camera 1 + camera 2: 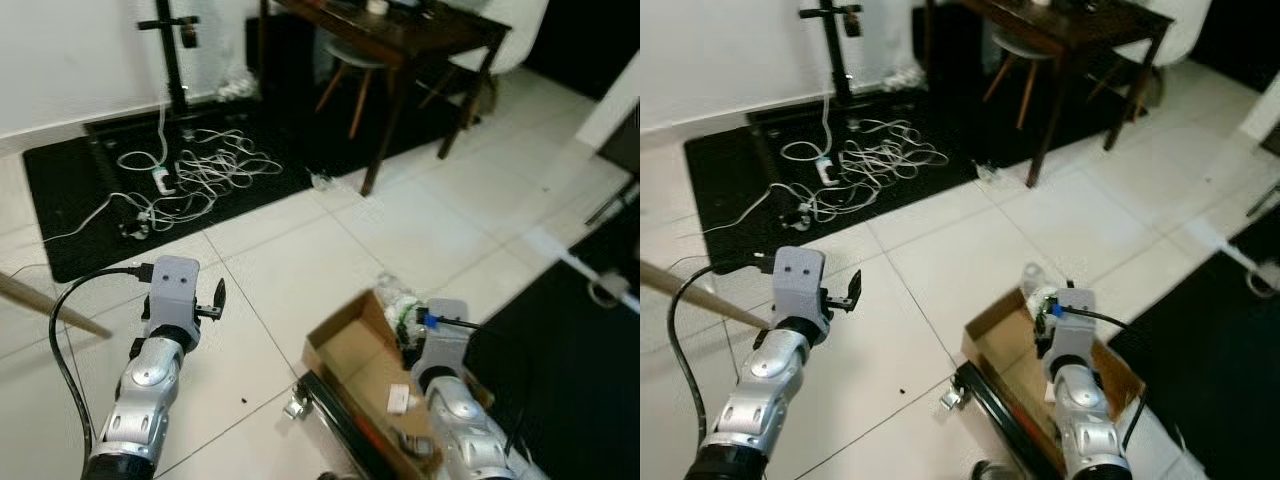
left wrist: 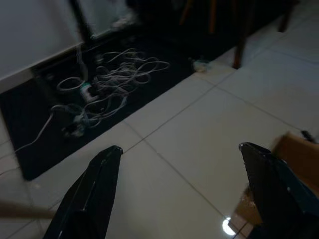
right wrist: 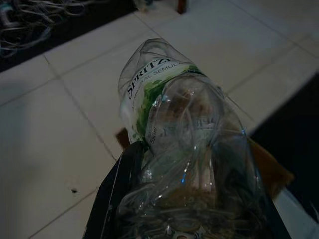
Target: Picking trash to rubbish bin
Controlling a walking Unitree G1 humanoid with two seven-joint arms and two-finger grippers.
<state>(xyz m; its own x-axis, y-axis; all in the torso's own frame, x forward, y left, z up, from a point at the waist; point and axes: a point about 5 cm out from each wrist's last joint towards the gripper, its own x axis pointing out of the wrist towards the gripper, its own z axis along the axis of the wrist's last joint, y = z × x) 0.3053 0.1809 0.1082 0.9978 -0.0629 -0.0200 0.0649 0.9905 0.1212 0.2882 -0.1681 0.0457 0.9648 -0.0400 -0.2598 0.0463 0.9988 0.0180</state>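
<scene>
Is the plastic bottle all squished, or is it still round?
Squished. In the right wrist view the clear plastic bottle is crumpled and dented, its green label wrinkled, gripped in the right pincer over the cardboard box.

A clear, crushed plastic bottle (image 3: 184,144) with a green and white label sits clamped in the right gripper (image 1: 405,312), its neck pointing away from the wrist. It hangs over the far edge of an open cardboard box (image 1: 345,345) that stands on the white tiled floor. Inside the box lie a small white scrap (image 1: 398,398) and a dark piece (image 1: 412,440), too small to tell apart.
</scene>
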